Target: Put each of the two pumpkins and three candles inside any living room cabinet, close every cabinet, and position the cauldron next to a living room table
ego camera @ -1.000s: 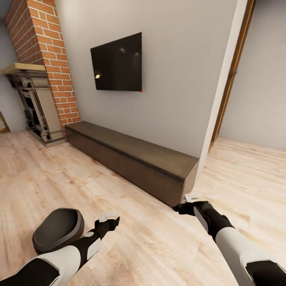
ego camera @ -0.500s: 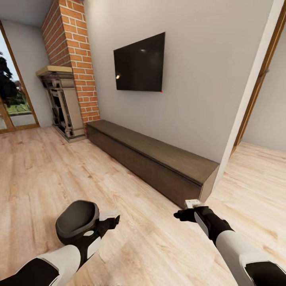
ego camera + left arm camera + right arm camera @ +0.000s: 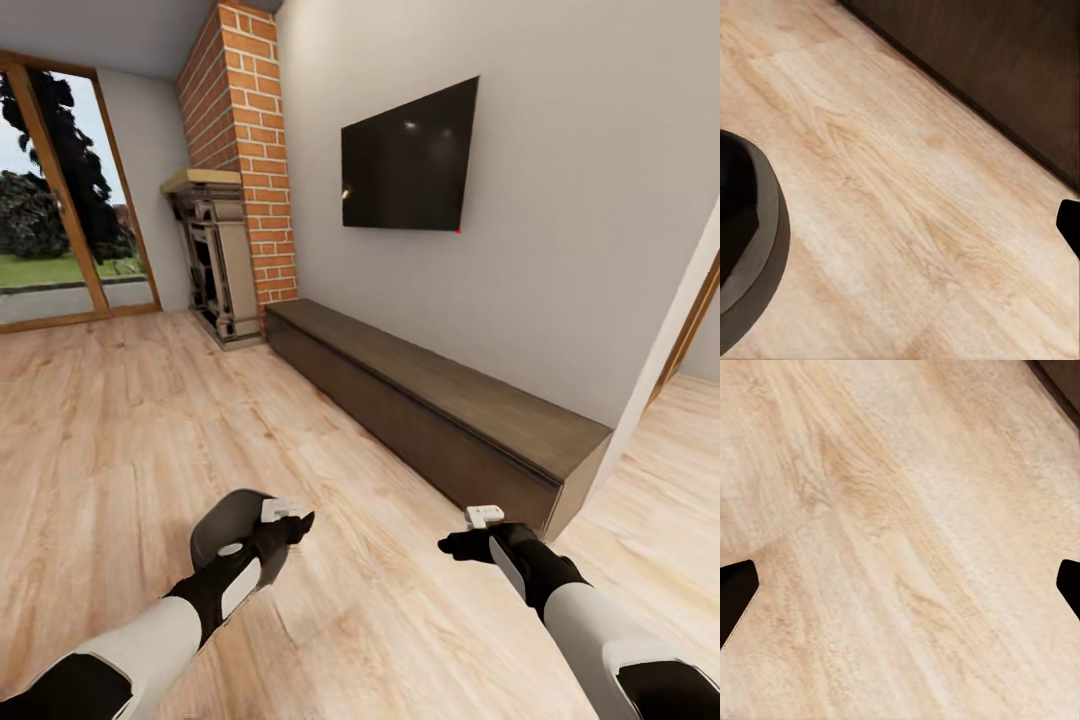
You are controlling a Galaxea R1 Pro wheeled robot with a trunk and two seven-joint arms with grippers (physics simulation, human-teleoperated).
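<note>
Two grippers are hanging low over the wood-plank floor [image 3: 120, 430], both empty, and this reads as a travelling posture rather than a reach. The right gripper [image 3: 478, 530] is standing wide: in its wrist view a dark fingertip [image 3: 735, 592] is sitting at one border and its partner at the opposite one, with only bare planks between them. The left gripper [image 3: 287, 513] is probably just as wide, since one fingertip [image 3: 1069, 225] is showing at the far border of its wrist view, but the other is lost against dark metal, so I am judging rather than seeing that.

That dark shape is the cauldron [image 3: 215, 525], resting on the floor just beside and partly under the left forearm, mouth tipped towards the head camera; its rim [image 3: 750, 247] is curving past the left wrist camera. It is not being held. It is lying in open floor, apart from the front edge of the cabinet [image 3: 440, 420], and no table is showing near it, so that part of the task looks unfinished.

The cabinet is running along the wall under the TV [image 3: 405, 160], from the fireplace [image 3: 215, 260] at its far end to the wall corner at its near end. Its front is flush, drawers appearing closed. The glass door [image 3: 60, 200] is closing the far wall of the room.
</note>
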